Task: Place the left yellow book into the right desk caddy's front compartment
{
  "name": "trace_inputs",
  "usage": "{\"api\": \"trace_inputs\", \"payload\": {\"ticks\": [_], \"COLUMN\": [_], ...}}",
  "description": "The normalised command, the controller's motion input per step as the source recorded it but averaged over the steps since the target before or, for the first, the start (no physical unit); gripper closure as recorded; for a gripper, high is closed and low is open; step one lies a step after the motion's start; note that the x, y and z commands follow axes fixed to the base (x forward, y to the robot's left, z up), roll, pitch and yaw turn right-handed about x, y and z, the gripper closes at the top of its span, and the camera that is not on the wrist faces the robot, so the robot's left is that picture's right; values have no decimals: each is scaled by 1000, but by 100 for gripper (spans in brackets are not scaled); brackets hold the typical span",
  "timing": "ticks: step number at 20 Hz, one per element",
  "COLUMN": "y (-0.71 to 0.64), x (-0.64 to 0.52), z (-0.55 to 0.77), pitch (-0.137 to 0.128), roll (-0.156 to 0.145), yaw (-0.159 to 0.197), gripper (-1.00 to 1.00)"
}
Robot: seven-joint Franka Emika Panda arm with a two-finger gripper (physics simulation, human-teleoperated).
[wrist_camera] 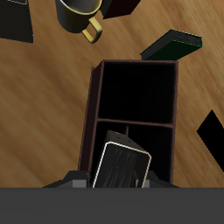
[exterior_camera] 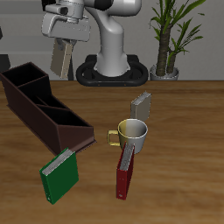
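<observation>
No writing or label can be read on anything you have in view.

Exterior view: your gripper (exterior_camera: 63, 37) hangs high above the back end of the caddy (exterior_camera: 44, 109), its fingers clamped on the top of the book (exterior_camera: 61, 58), which dangles upright, a slim grey-tan slab clear of the box. The caddy is a long, thin-walled maroon box split by partitions, running from 10 o'clock toward the table's centre. At 7 o'clock from the centre stands a green book (exterior_camera: 59, 175); at 5 o'clock a red book (exterior_camera: 125, 173) stands in front of a white mug (exterior_camera: 133, 136) with a yellow handle and lining. A second grey book (exterior_camera: 141, 106) stands just behind the mug. The table is brown wood grain.

Wrist view: you look straight down the held book (wrist_camera: 122, 164), dark cover with a pale edge, over the caddy's (wrist_camera: 92, 114) dark sections. The mug (wrist_camera: 80, 15) and green book (wrist_camera: 172, 44) lie beyond it.
</observation>
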Motion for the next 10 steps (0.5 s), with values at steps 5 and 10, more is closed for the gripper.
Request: {"api": "trace_inputs", "payload": {"ticks": [5,10], "y": [15,-52], "x": [67,58], "z": [-150,-81], "pitch": [18,11], "roll": [12,-12], "yaw": [-3,-24], "gripper": [100,100]}}
